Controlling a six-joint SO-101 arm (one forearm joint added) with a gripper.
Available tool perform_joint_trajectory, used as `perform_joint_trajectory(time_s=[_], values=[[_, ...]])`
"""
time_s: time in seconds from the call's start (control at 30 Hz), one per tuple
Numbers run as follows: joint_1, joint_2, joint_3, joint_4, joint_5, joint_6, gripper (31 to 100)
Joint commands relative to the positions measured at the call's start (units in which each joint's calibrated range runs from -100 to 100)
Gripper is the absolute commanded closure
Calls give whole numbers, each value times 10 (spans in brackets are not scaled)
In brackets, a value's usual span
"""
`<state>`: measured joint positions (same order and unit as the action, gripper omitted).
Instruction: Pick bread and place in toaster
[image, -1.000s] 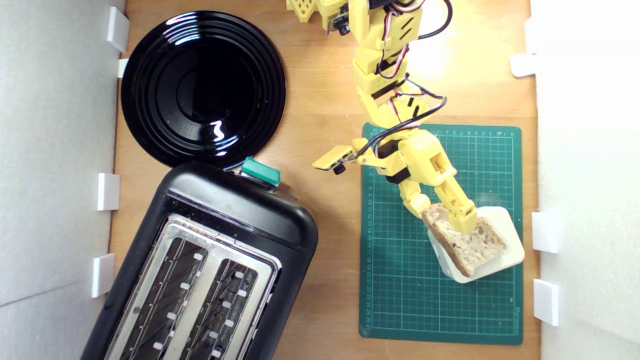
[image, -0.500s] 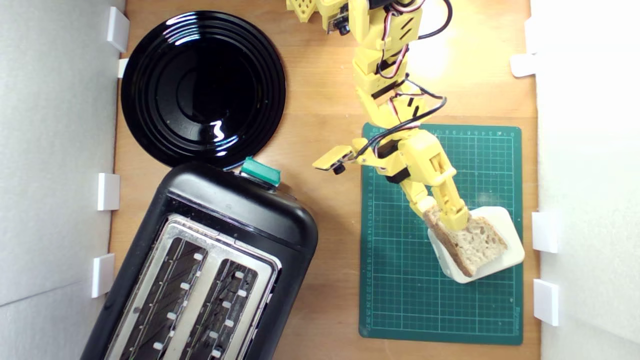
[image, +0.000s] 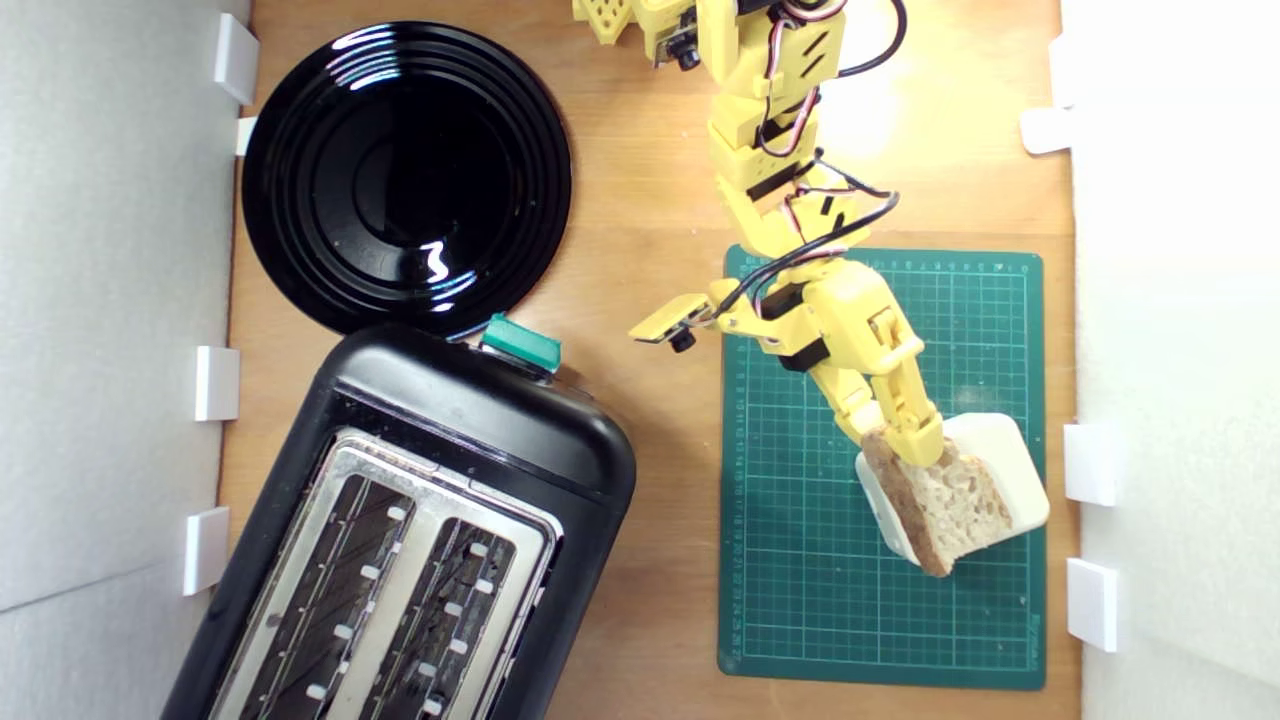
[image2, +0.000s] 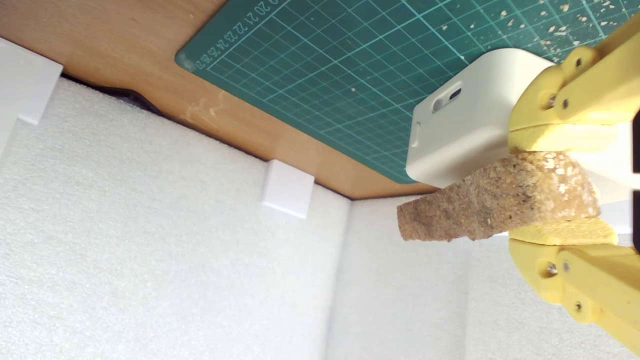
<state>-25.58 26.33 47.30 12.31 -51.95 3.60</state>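
One rustic tan slice of bread (image: 940, 505) is pinched between my yellow gripper (image: 912, 440) pads. My glossy black two-slot toaster (image: 420, 540) lies well off toward the exterior view's left, slots running diagonally

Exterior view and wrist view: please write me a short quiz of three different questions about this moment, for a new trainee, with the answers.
1. True or false: the claw is shut on the bread.
2. Multiple choice: in the exterior view, what does the cream block stand on? A) the black plate B) the green cutting mat C) the toaster
3. Fill the gap: both slots of the toaster are ____.

Key
1. True: in the wrist view both yellow fingers press the slice.
2. B
3. empty
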Motion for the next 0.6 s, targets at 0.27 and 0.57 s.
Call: perform_joint_trajectory(time_s=[0.27,0.57], values=[[-3,-168,-6,-5,100,-1,724],[-2,-386,-7,4,260,-38,724]])
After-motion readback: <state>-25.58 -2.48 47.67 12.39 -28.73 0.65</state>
